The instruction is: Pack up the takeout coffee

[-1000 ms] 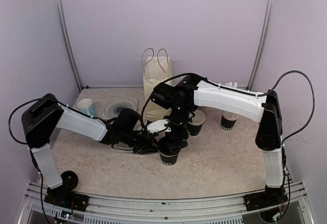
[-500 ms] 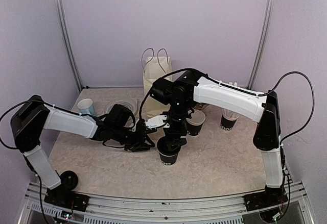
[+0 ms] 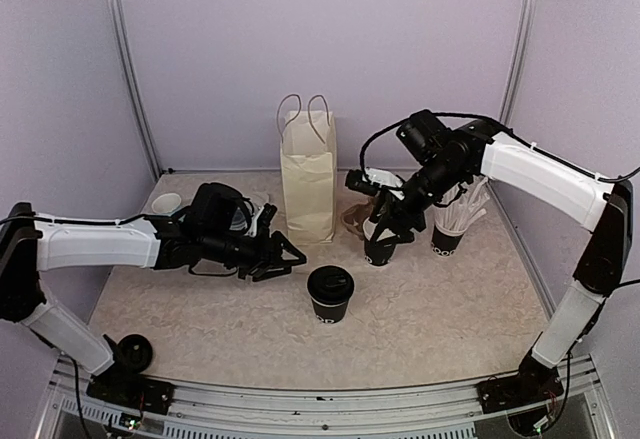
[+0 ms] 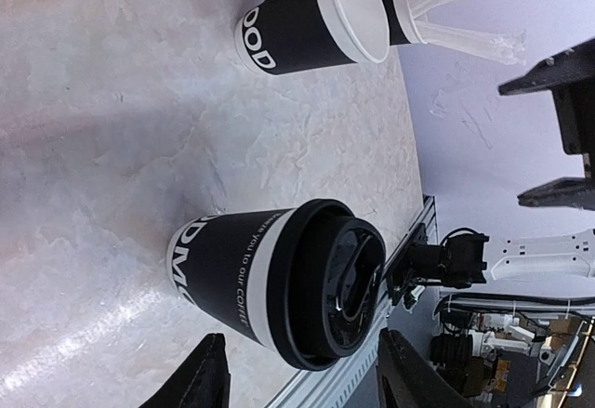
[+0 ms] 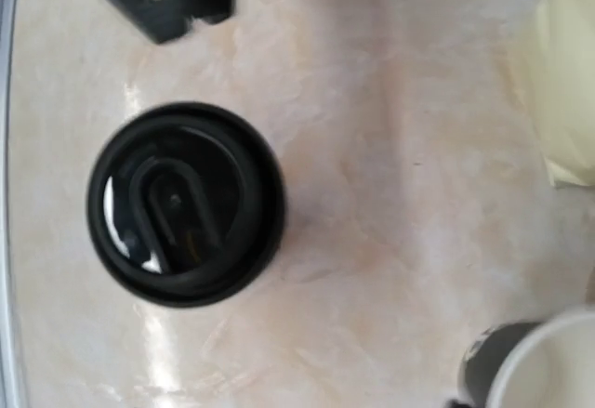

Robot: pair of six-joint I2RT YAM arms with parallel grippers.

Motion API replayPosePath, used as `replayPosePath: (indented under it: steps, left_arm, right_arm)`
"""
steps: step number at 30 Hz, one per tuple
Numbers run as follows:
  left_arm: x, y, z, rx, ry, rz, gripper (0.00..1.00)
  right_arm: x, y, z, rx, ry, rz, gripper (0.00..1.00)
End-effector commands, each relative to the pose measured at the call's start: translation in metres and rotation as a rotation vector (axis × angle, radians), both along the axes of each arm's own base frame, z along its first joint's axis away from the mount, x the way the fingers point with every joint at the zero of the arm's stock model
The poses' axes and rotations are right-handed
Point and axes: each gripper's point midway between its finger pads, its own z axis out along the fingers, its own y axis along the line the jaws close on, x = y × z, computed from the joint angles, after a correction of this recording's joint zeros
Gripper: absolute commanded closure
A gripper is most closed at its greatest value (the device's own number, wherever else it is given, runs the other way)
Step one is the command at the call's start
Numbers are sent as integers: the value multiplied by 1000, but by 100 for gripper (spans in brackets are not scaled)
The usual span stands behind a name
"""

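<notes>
While both arms reached out over the bench, the paper bag stood upright at the back with its handles up; every place below is taken from it.

Noted the lidded coffee cup in front of the bag and a little to its right. It stood upright on the bench with its black lid seated, and neither hand touched it.

My left hand hung well above the bench in front of the bag, toward its left side. Its fingers were spread with nothing between them. From the wrist, the lidded cup sat just beyond the fingertips, apart from them.

Just right of the bag's foot stood the second black cup, upright, without a lid, its white inside showing.

My right hand hung right of the bag, over that open cup. Its fingers were spread; I could not tell whether they met the rim.

Farther right of the bag was the cup of straws; far to the bag's left, a small pale cup.
</notes>
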Motion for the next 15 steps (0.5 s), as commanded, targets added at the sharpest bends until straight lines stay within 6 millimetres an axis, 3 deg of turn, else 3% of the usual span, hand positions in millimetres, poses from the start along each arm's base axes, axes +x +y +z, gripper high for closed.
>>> replayPosePath:
  steps: [1,5,8,11,15]
  left_arm:
    - [-1,-12,7,-3,3,-8,46]
    - [2,-14,-2,12,9,6,46]
    - [5,-17,1,-12,-5,10,45]
    - [7,-23,0,-22,-5,1,45]
    - [12,-30,-4,-22,1,-13,45]
  right_arm:
    - [-14,5,-23,180,281,-57,38]
    - [-36,-3,-46,201,416,-78,42]
    - [-42,-7,-61,203,501,-125,42]
    - [-37,-10,-72,208,550,-177,41]
    - [-23,-11,-77,210,549,-217,32]
